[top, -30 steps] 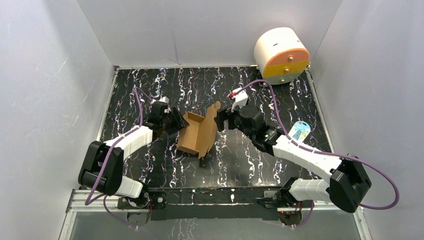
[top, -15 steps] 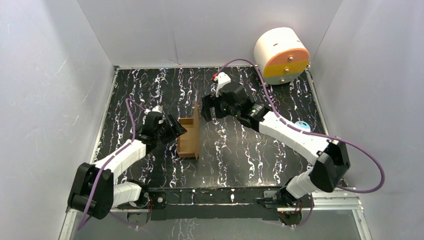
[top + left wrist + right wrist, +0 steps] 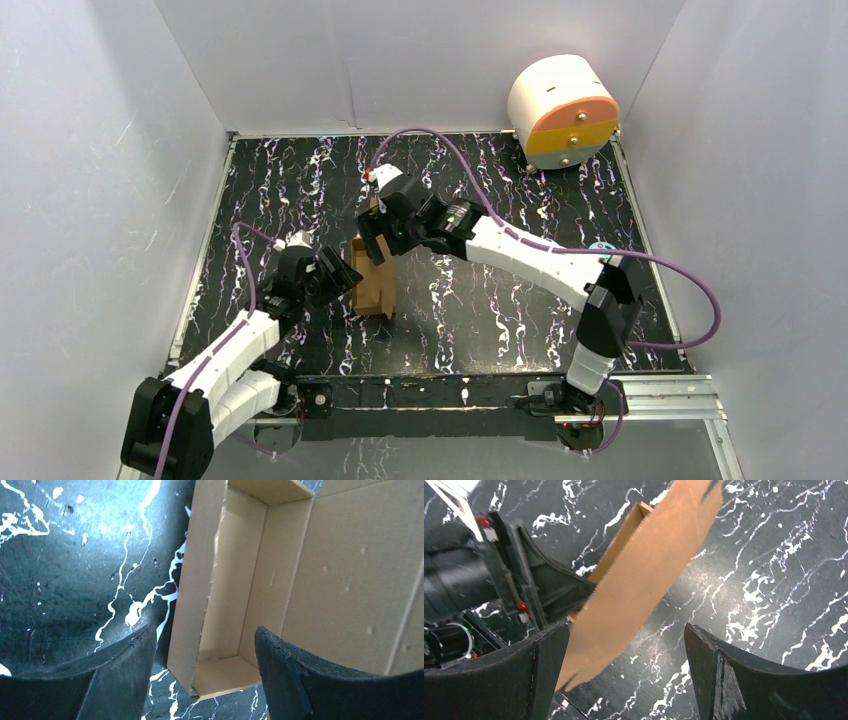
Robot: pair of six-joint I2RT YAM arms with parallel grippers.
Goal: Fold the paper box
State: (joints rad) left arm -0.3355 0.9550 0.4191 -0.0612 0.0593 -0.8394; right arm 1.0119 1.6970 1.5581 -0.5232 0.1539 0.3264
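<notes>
Paper box (image 3: 375, 282): brown cardboard, half made up as a shallow tray with one long flap (image 3: 644, 575) standing; it sits on the bench (image 3: 500, 320) a little left of the middle, well away from every edge.
Left gripper (image 3: 340, 272): my fingers are apart and straddle the tray's outer wall (image 3: 192, 595), one over the bare bench, the other over the tray's inside. They clamp on nothing.
Right gripper (image 3: 378, 235): reaching in from the far side with fingers spread wide and the raised flap between them. In the wrist view it touches neither pad.
Handling: I judge the box light, stiff across its panels and weak at the scored creases. It is likely to skid on the smooth bench if pushed from one side only, and thin edges would dent under a hard pinch.
Where to hold: I would take the flap flat across its panel near the free edge with my right, and pinch the wall's rim with my left as a brace.
Risk: an unbraced push may spin the tray rather than bend the crease.
</notes>
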